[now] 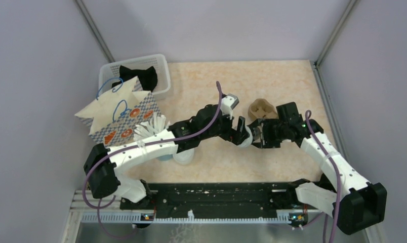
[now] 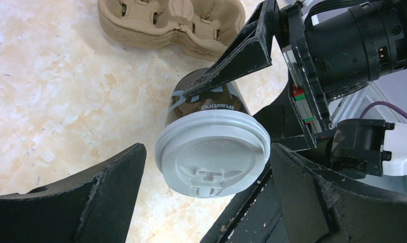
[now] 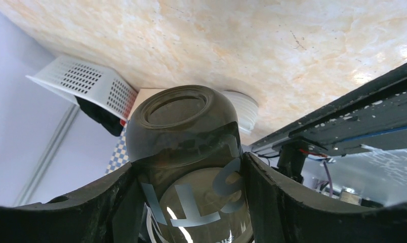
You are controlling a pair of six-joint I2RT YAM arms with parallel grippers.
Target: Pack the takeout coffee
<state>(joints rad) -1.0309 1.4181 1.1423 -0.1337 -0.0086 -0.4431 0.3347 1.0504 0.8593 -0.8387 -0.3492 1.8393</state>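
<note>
The takeout coffee [image 2: 227,106] sits tilted at the centre of the overhead view and appears clear of the table [image 1: 201,86]. The right fingers [image 3: 292,207] are clamped round its dark body, and the left fingers [image 2: 90,202] are spread wide on either side of the lid [image 2: 211,152], gripping nothing. I judge this a hand-over, with the cup in the right arm's charge. Next, the left fingers must close on the lidded cup, and the cup must be levelled and seated upright in the pulp carrier [image 1: 262,109] just above centre.

Bare marbled beige tabletop [image 1: 292,81] lay open behind the brown moulded-pulp cup carrier [image 1: 261,109]; the checked paper gift bag [image 1: 124,121] and white perforated plastic basket [image 1: 163,81] crowded the left.
</note>
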